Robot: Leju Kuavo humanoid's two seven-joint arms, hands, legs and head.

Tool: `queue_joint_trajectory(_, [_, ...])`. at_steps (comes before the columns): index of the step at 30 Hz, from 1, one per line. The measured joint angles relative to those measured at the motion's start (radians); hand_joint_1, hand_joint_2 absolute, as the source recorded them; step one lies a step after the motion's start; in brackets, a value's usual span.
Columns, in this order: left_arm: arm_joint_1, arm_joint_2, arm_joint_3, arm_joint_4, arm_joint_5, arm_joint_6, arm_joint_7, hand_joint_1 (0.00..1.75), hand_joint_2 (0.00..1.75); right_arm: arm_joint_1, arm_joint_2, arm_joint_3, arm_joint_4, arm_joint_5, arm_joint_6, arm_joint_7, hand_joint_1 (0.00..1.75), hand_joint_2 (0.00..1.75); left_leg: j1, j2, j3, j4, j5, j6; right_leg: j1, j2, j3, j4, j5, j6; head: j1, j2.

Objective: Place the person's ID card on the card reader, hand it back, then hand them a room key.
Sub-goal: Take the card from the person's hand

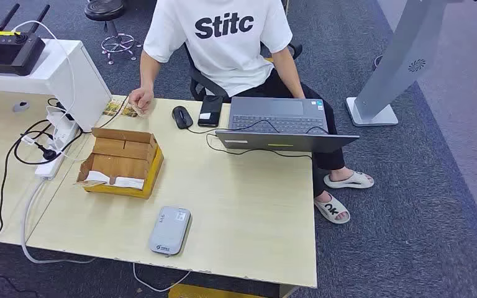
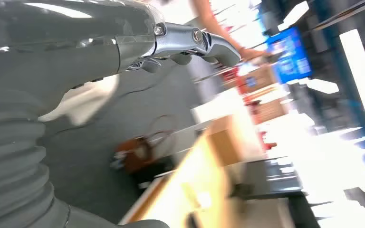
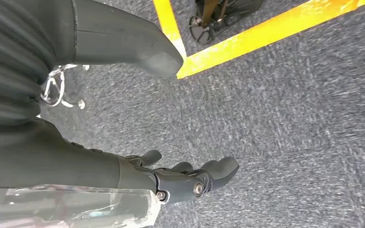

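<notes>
Here, a seated person in a white T-shirt rests a hand on the far edge of the pale wooden worktop, pinching what looks like a small card; it is too small to identify as the ID card. The grey card reader lies flat near the worktop's front edge, just in front of an open cardboard box, its top bare. An open laptop, a mouse and a dark phone sit before the person.

The robot's left hand is raised, its fingers loosely extended and apart with nothing between them; beyond the fingertips the blurred worktop edge and the person's arm are visible. The right hand hangs over grey carpet, its fingers gently curved, spread and holding nothing, yellow floor tape lying well beyond them.
</notes>
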Motion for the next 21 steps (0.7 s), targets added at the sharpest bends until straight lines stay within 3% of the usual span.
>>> queue_joint_trajectory(4, [-0.017, 0.028, -0.035, -0.028, 0.002, 0.014, -0.004, 0.0, 1.75, 0.0, 0.001, 0.001, 0.0, 0.005, 0.007, 0.013, 0.0, 1.75, 0.001, 0.001, 0.002, 0.0, 0.0, 0.0, 0.0, 0.001, -0.001, 0.0, 0.0, 0.0, -0.001, 0.0])
queue_joint_trajectory(10, [-0.096, 0.103, -0.191, -0.066, -0.03, 0.073, 0.003, 0.0, 1.75, -0.001, 0.005, 0.015, 0.001, 0.029, 0.039, 0.049, 0.0, 1.75, 0.001, 0.0, 0.002, 0.0, 0.002, -0.002, 0.001, 0.001, 0.0, 0.0, 0.002, -0.002, -0.001, 0.0])
queue_joint_trajectory(21, [-0.224, 0.178, -0.387, -0.034, -0.178, 0.109, 0.102, 0.0, 1.75, -0.004, 0.006, 0.021, 0.002, 0.05, 0.062, 0.077, 0.0, 1.75, 0.001, 0.002, 0.001, 0.0, 0.003, -0.002, 0.0, 0.003, -0.001, 0.001, 0.003, -0.002, -0.002, 0.0])
